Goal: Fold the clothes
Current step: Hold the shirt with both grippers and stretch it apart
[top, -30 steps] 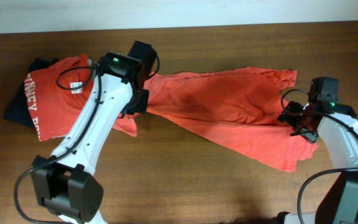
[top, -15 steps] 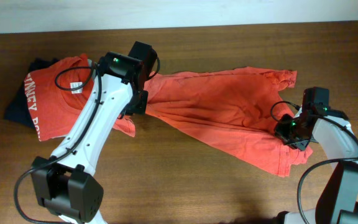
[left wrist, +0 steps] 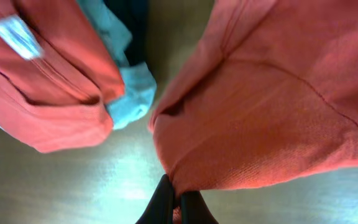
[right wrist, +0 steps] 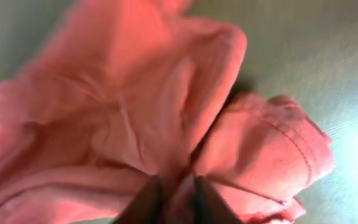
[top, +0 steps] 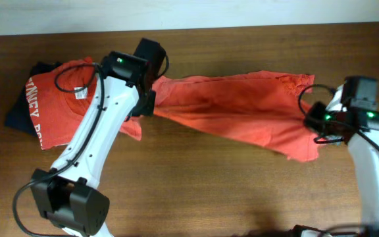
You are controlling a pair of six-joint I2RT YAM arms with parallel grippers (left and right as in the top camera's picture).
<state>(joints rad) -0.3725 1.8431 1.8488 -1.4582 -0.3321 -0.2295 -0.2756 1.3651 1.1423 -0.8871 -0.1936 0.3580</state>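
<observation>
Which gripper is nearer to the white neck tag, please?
Left. The left gripper pinches the stretched shirt just right of the tag; the right gripper holds that shirt's other end, far to the tag's right.

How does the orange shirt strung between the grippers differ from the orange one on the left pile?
The strung shirt is pinched by the left gripper and right gripper and pulled out across the table; the pile shirt lies unheld on a navy garment. The pile shirt shows lettering and a neck tag; the strung shirt shows plain fabric. Both are orange-red.
</observation>
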